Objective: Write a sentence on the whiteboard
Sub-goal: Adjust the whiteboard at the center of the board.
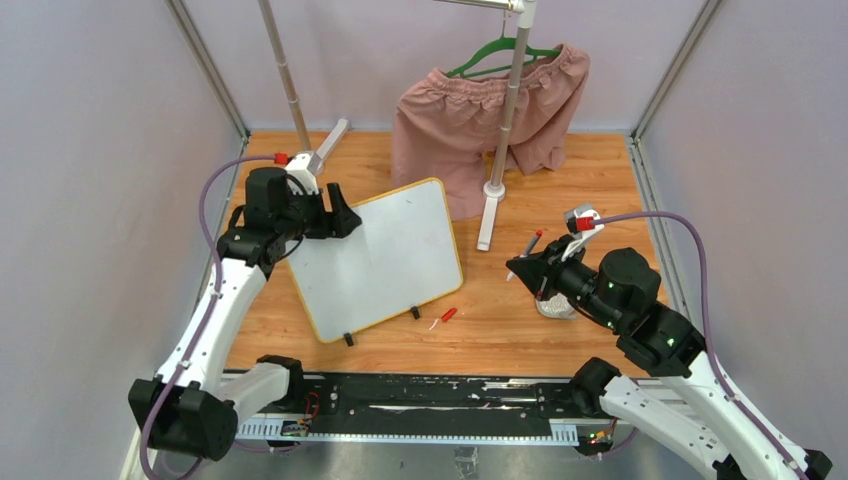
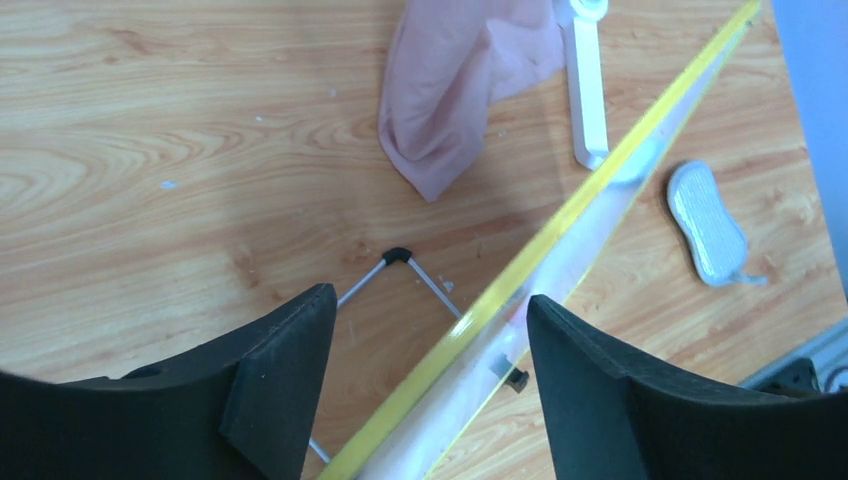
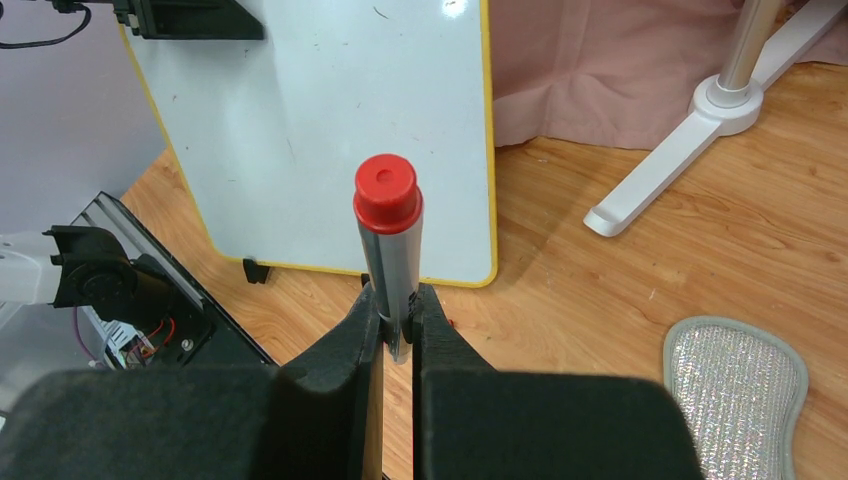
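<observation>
left pincer straddles whiteboard edge | right pincer clamps marker

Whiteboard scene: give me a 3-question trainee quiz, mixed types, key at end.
1. True or false: the whiteboard carries red writing.
2. The right gripper is shut on: A) a cup, B) the marker, C) nothing.
3. Fill in: the left gripper has its jaws ___, astride the whiteboard's yellow edge.
Key: 1 false; 2 B; 3 open.
</observation>
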Available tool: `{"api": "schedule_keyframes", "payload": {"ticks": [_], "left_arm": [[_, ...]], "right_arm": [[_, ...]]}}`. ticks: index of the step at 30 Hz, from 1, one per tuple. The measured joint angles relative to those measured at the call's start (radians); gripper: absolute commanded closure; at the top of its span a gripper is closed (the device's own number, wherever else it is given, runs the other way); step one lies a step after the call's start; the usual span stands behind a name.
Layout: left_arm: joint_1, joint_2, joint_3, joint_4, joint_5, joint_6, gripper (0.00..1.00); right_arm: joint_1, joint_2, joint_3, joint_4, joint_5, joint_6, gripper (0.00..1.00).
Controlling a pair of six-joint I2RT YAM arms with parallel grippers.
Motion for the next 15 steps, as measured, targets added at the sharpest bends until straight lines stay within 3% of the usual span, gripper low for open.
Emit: {"api": "schedule_keyframes", "payload": {"ticks": [4,15], "left_arm": [[0.000,-0.060,0.002,-0.023,-0.068,-0.021,0.01],[0.000,-0.217,0.098,-0.097,-0.274,-0.073,0.00]], "right_arm": [[0.000,0.000,0.000,-0.002,0.000,0.000,1.00],[0.000,0.006,0.005,-0.034,-0.001,-0.010,1.00]]}}
